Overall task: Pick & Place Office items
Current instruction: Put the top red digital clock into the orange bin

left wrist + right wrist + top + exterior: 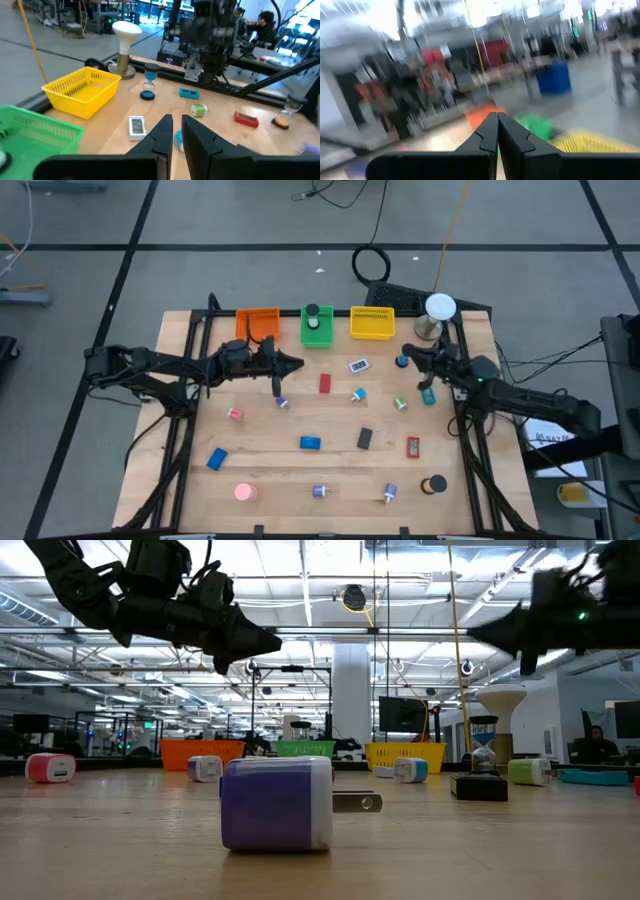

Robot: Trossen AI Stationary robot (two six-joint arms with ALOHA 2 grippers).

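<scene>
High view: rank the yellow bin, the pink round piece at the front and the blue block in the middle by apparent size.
1. Yellow bin, clearly largest.
2. Pink round piece and blue block look about alike; I won't rank them.

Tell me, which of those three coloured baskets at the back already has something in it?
The green basket, the middle one. A dark round piece sits inside it, while the orange basket on its left and the yellow basket on its right look empty.
</scene>
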